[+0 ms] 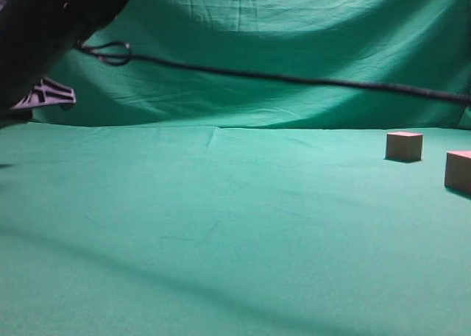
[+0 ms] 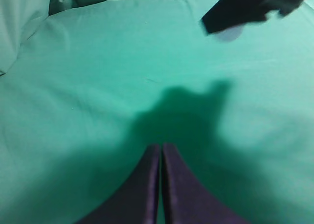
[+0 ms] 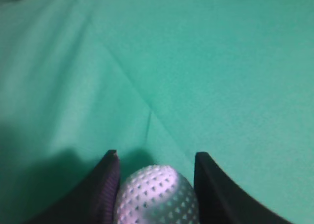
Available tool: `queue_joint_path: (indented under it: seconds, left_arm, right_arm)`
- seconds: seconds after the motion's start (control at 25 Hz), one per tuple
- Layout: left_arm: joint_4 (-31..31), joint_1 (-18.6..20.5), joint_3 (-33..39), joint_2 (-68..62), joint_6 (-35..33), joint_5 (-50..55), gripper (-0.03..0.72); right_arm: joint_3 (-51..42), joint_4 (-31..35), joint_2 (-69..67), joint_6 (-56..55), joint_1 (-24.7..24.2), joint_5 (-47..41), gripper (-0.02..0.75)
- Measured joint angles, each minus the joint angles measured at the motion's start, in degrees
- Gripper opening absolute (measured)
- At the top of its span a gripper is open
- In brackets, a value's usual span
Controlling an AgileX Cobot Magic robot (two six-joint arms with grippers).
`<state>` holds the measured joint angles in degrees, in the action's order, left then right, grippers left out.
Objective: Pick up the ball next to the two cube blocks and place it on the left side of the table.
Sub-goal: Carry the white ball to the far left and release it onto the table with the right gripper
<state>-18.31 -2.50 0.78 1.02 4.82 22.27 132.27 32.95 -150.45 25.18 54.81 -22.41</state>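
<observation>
held between the two dark fingers (image 3: 105, 185) of the right gripper (image 3: 156, 158): the ball (image 3: 156, 197), white and dimpled, clenched on both sides, seen close up at the bottom of the right wrist view, above the green table (image 3: 221, 62). cannot tell from that view whether lifted clear of the cloth or just touching it. no brand mark or lettering readable on the visible part of the ball, only rows of dimples.

left gripper (image 2: 161, 148) pressed shut, tips meeting with nothing between them, hanging over bare green cloth with its own shadow spread ahead. at the top right of the left wrist view, a dark blurred shape of the other arm (image 2: 245, 6) with a pale rounded patch just beneath its edge, too blurred to name with certainty.

in the exterior view, looking low along the table (image 1: 221, 226): the two cube blocks (image 1: 405, 145) at the right, reddish-brown, plain faces, no print on them, standing apart from each other, the nearer one cut by the right edge. ball not visible in this view. a big dark arm mass (image 1: 51, 27) at the top left corner, blurred, with a pale patterned piece (image 1: 48, 93) beneath it; pattern not legible as writing. a black cable (image 1: 294, 79) stretched across the wrinkled green backdrop (image 1: 294, 27), looped near the left.
</observation>
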Motion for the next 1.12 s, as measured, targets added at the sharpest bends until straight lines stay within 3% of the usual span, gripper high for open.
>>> queue_joint_path:
  seconds: [0.28, 0.52, 0.76, 0.92, 1.04, 1.12]
  left_arm:
    - [0.00, 0.00, 0.00, 0.00, 0.00, 0.00, 0.000]
    - [0.00, 0.00, 0.00, 0.00, 0.00, 0.00, 0.000]
    - [0.00, 0.00, 0.00, 0.00, 0.00, 0.00, 0.000]
    - [0.00, 0.00, 0.00, 0.00, 0.00, 0.00, 0.000]
    - [0.00, 0.00, 0.00, 0.00, 0.00, 0.00, 0.000]
    - [0.00, 0.00, 0.00, 0.00, 0.00, 0.00, 0.000]
  right_arm:
    - [0.75, 0.26, -1.93, 2.33, 0.02, 3.98, 0.317]
    - [1.21, 0.47, -1.93, 3.37, 0.02, 4.39, 0.561]
    - [1.15, -1.64, 2.03, 3.79, -1.67, -0.89, 0.575]
    - [1.25, -3.67, 9.58, 3.92, -4.58, -13.03, 0.371]
    - [1.24, -4.36, 15.75, 2.61, -7.06, -25.75, 0.118]
    - [1.24, -6.59, 19.22, -0.88, -8.70, -33.90, 0.045]
